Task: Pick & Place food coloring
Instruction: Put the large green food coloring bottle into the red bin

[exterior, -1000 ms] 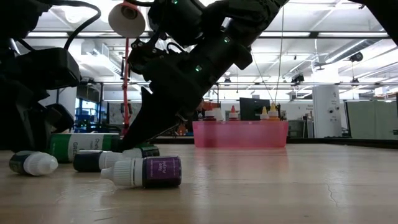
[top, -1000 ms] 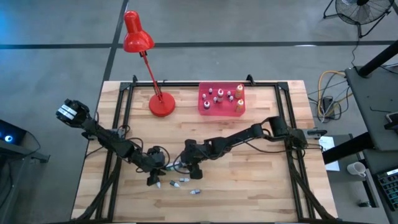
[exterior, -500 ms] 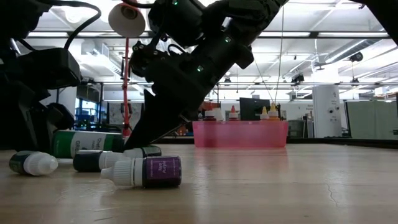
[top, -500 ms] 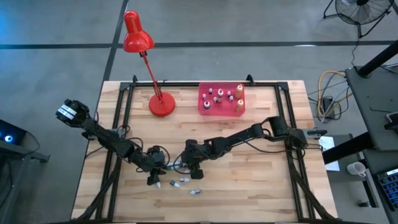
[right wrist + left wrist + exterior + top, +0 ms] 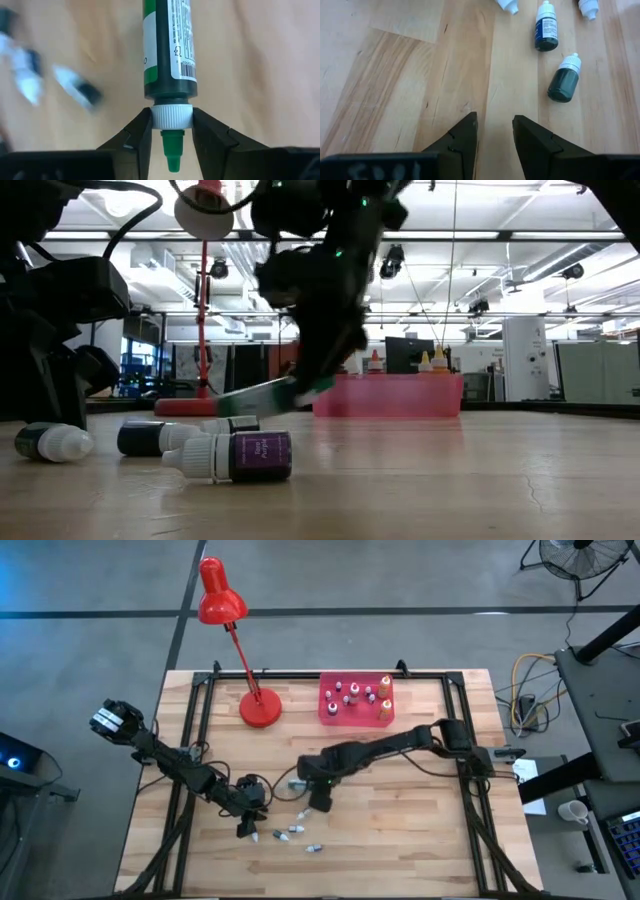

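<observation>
The food coloring in hand is a dark green tube [image 5: 170, 50] with a white label, a white cap collar and a green pointed nozzle. My right gripper [image 5: 171, 125] is shut on it, above the table's middle [image 5: 310, 790]. Several small dropper bottles [image 5: 293, 831] lie on their sides near the table's front edge; in the low view one has a purple label [image 5: 240, 456]. My left gripper [image 5: 495, 130] stands open just left of them [image 5: 245, 830], with bare wood between its fingers. My right gripper pinches the tube's white cap collar [image 5: 171, 116] between its two fingers. The green nozzle [image 5: 173, 147] points back between them. The fingers slant steeply down from above, crosswise to the tube. The tube [image 5: 265, 394] hangs clear of the table, slightly tilted with its bottom end lower.
A pink tray [image 5: 330, 716] at the far middle holds several upright bottles. A red desk lamp [image 5: 260, 708] stands left of it. Black frame rails [image 5: 205, 710] run along the table's sides. Bare wood lies right of the loose bottles.
My right gripper has risen and gone a little toward the far edge, tipping to point more steeply down. The green tube, which lay on the table beside the small bottles, is now lifted clear and carried with it.
</observation>
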Robot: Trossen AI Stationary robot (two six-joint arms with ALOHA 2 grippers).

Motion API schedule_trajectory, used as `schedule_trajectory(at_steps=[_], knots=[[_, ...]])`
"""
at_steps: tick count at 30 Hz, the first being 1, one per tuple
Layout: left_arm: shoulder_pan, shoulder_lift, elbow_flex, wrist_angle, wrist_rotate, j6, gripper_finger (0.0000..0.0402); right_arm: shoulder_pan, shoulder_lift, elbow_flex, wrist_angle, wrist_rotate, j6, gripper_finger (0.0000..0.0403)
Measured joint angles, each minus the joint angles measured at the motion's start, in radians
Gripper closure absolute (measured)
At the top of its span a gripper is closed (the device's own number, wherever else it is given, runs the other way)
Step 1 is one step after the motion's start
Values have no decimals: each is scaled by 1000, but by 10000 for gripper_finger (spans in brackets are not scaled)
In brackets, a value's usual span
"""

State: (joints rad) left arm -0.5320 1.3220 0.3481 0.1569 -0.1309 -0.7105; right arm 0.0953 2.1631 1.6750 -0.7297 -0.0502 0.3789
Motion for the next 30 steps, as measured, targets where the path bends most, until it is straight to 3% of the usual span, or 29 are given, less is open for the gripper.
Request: schedule_trajectory(at_steps=[4, 13, 17, 22, 30], knots=[[0, 0, 0, 0, 1, 0, 296, -26, -24, 93, -281, -32, -20, 298], [0, 0, 0, 0, 1, 0, 296, -106, -48, 198, -860, -244, -20, 298], [0, 0, 0, 0, 2, 0, 296, -128, -91, 114, -839, -405, 39, 298], [0, 0, -1, 4, 2, 0, 296, -131, -111, -2, -837, -451, 111, 298], [0, 0, -1, 5, 2, 0, 296, -98, -113, -188, -842, -630, 232, 295]])
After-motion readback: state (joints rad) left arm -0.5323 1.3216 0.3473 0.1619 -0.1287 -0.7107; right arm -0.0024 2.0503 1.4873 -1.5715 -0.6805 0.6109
